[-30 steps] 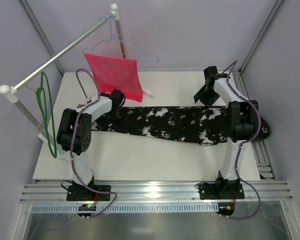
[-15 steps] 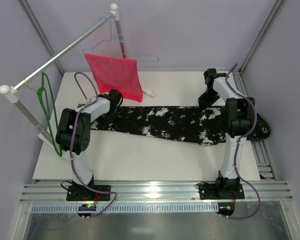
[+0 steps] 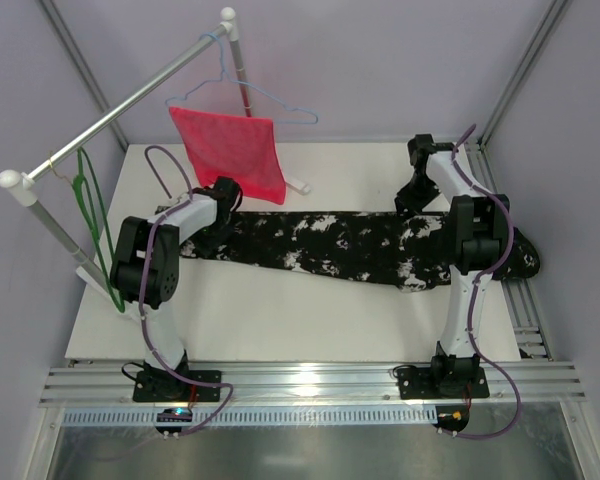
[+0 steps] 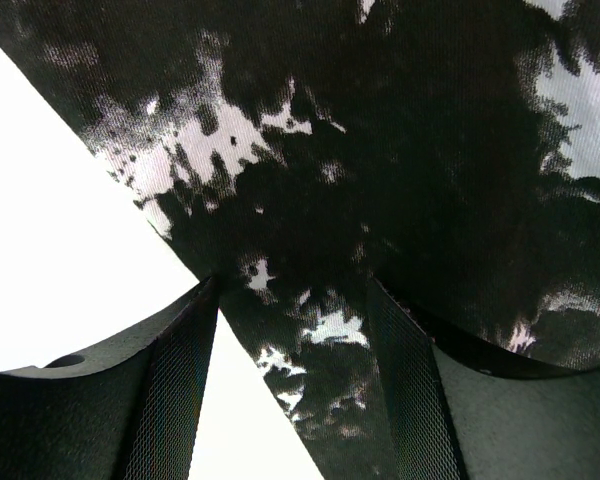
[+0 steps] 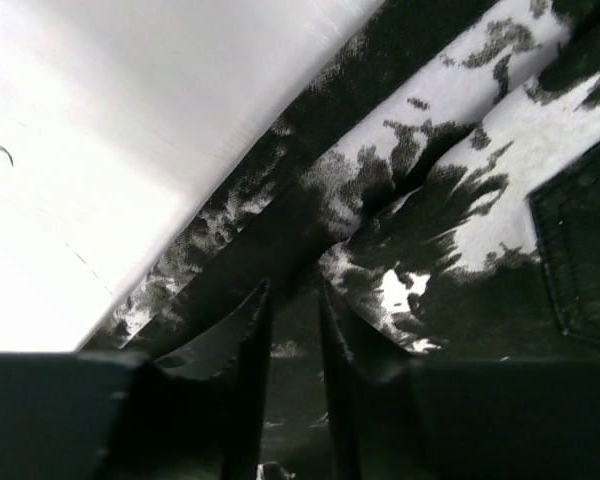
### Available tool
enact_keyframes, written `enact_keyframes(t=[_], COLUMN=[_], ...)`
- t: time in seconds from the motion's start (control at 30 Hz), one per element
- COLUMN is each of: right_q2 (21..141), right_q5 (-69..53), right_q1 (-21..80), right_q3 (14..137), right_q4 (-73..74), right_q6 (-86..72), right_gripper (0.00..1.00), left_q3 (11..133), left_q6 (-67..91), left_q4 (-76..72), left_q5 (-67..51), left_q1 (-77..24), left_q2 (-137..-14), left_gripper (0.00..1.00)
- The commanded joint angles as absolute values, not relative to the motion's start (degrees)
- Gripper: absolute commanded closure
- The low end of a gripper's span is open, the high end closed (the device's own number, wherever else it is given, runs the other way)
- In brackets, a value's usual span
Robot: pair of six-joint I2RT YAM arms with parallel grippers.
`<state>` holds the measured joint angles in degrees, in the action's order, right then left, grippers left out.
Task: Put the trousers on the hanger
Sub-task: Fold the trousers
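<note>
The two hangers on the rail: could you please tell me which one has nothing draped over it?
The bright green hanger, on the left, hangs bare; the pale blue wire hanger carries the red mesh cloth.

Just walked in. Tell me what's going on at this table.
Two robot arms are working on the trousers, which lie stretched flat across the white table. The left gripper is open, its fingers straddling the fabric at the left end. The right gripper is down at the back edge, right of the trousers' middle, with its fingers close together around a fold; whether it truly grips is unclear. The green hanger hangs untouched on the rail at left, so nothing is on it yet.
</note>
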<state>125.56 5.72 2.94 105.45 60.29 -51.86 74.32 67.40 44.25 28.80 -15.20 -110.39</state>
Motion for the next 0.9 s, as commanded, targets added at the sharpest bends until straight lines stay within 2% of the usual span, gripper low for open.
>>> enact_keyframes(t=[0.0, 0.5, 0.7, 0.73, 0.77, 0.87], right_q2=[125.8, 128.8, 129.7, 129.8, 129.9, 129.4], right_q5=[4.2, 3.0, 3.2, 3.3, 3.3, 2.6], right_q1=[3.0, 3.0, 3.0, 3.0, 3.0, 2.9], right_q3=[108.0, 110.4, 110.0, 109.9, 110.0, 109.7], right_q4=[63.8, 66.0, 65.7, 65.6, 65.4, 64.1], right_q6=[-54.0, -55.4, -55.0, -54.8, -54.7, -53.2], right_gripper=[0.69, 0.67, 0.83, 0.87, 0.96, 0.96], left_q3=[72.5, 71.5, 71.4, 71.4, 71.4, 71.6], left_q6=[67.7, 68.2, 68.5, 68.5, 68.6, 68.8], left_q4=[41.9, 41.6, 41.7, 41.7, 41.7, 42.1], left_q5=[26.3, 25.4, 25.3, 25.3, 25.4, 25.7], left_q1=[-14.4, -14.5, -14.4, -14.4, -14.4, -14.4], left_q2=[-113.8, -113.0, -113.0, -113.0, -113.0, -113.1], left_gripper=[0.37, 0.37, 0.37, 0.37, 0.37, 0.37])
